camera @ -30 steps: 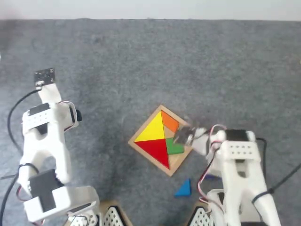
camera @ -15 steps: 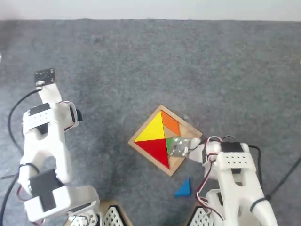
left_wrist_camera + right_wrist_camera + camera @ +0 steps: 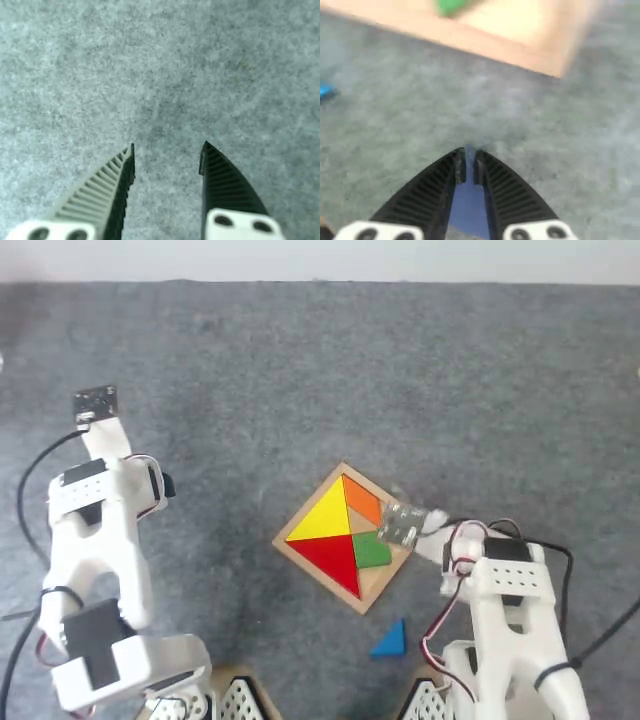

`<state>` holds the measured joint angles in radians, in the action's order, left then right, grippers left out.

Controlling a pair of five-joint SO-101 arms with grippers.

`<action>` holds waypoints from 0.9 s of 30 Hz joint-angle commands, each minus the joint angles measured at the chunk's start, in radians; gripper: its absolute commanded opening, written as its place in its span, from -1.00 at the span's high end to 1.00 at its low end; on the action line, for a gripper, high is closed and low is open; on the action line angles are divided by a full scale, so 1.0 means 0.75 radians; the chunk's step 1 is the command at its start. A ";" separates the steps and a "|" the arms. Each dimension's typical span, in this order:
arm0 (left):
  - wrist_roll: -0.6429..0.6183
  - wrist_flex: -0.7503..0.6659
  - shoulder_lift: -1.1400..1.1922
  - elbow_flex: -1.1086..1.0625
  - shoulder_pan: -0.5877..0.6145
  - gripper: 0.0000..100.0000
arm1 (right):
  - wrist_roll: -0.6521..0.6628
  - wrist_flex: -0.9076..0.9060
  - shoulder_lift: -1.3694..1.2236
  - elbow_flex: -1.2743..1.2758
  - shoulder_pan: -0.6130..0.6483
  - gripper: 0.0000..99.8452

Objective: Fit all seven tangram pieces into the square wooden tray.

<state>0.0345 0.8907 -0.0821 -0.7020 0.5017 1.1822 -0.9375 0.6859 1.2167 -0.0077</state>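
Grey felt under left gripper, jaws wide; right gripper pinches violet-blue piece (tangram, probably) beside tray.

Grey carpet-like table cover, pale strip along its far edge
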 commanded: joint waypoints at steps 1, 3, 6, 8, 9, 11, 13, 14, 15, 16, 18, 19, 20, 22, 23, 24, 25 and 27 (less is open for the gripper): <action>-0.008 -0.012 -0.053 0.007 -0.004 0.59 | -0.158 0.058 0.024 -0.137 -0.058 0.95; -0.008 -0.006 -0.055 0.007 -0.004 0.59 | -0.270 0.034 0.024 -0.190 -0.118 0.94; -0.008 0.010 -0.055 0.009 -0.006 0.59 | -0.458 -0.118 0.028 -0.252 -0.230 0.87; -0.008 0.008 -0.055 0.009 -0.006 0.59 | -0.462 -0.218 0.026 -0.252 -0.306 0.76; -0.008 0.008 -0.055 0.009 -0.010 0.59 | -0.426 -0.267 0.024 -0.243 -0.332 0.70; -0.006 0.006 -0.055 0.009 -0.012 0.59 | -0.207 -0.328 0.040 -0.186 -0.341 0.62; -0.006 0.006 -0.055 0.009 -0.012 0.59 | 0.135 -0.328 0.044 -0.125 -0.328 0.60; -0.006 0.008 -0.055 0.009 -0.012 0.59 | 0.264 -0.310 0.048 -0.102 -0.322 0.61; -0.006 0.012 -0.055 0.009 -0.012 0.59 | 0.352 -0.287 0.050 -0.086 -0.316 0.61; -0.006 0.012 -0.055 0.009 -0.010 0.59 | 0.426 -0.267 0.044 -0.082 -0.314 0.61; -0.006 0.012 -0.055 0.009 -0.006 0.59 | 0.548 -0.249 0.034 -0.082 -0.314 0.61; -0.006 0.012 -0.055 0.009 -0.006 0.59 | 0.591 -0.251 0.028 -0.082 -0.314 0.59; -0.006 0.012 -0.055 0.009 -0.006 0.59 | 0.620 -0.253 0.019 -0.080 -0.312 0.58; -0.006 0.010 -0.055 0.009 -0.006 0.59 | 0.640 -0.242 -0.009 -0.078 -0.302 0.50; -0.006 0.008 -0.055 0.009 -0.006 0.59 | 0.642 -0.232 -0.030 -0.076 -0.302 0.46; -0.006 0.008 -0.055 0.009 -0.006 0.59 | 0.638 -0.197 -0.054 -0.076 -0.300 0.43; -0.006 0.006 -0.055 0.009 -0.006 0.59 | 0.638 -0.146 -0.083 -0.076 -0.302 0.42; -0.006 0.006 -0.055 0.009 -0.006 0.59 | 0.636 -0.042 -0.157 -0.076 -0.310 0.44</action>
<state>0.0345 0.8907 -0.0821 -0.7020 0.5017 1.6456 -1.0587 0.6260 1.1630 -0.2424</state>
